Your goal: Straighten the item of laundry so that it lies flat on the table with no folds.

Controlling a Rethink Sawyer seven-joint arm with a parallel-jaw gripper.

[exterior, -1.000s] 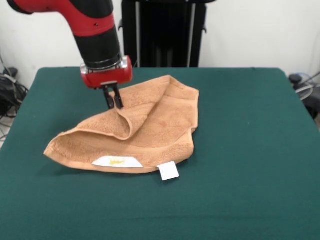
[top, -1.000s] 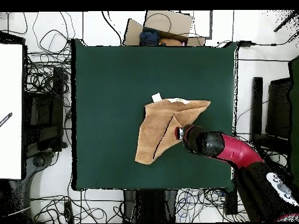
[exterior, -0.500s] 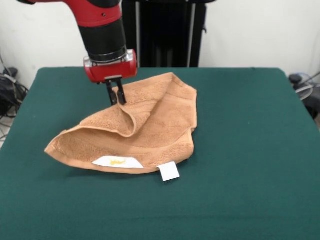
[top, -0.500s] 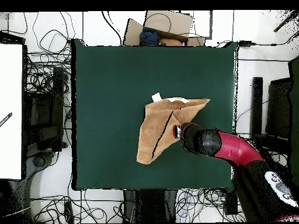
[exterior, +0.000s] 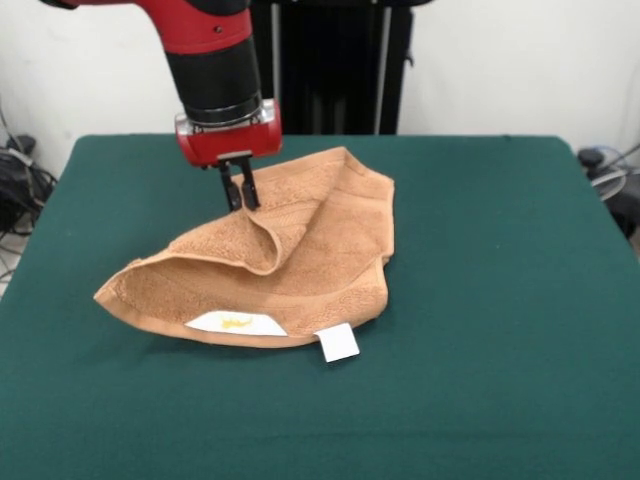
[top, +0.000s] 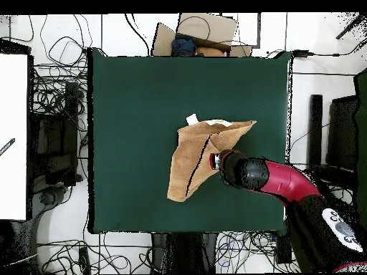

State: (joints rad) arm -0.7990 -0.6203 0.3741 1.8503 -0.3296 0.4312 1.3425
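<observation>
**Towel folded over, gripper pinching the flap's raised corner**

Towel (exterior: 265,265) is held by one point: the gripper (exterior: 240,190) stands upright with its two black fingers drawn close together on the peak of the folded-over flap. From the front they look closed on the cloth, though the contact is small and partly hidden. Holding that corner makes sense as the way to peel the upper layer back off the lower one.

Below and in front of the gripper the flap drapes into a curled ridge. Further out, the lower layer lies on the table (exterior: 500,300), well inside its edges. At the towel's edge farthest from the gripper show two white tags, one with a yellow mark (exterior: 235,323), one plain (exterior: 338,342). Judging by the doubled layers, flattening is barely begun.
</observation>
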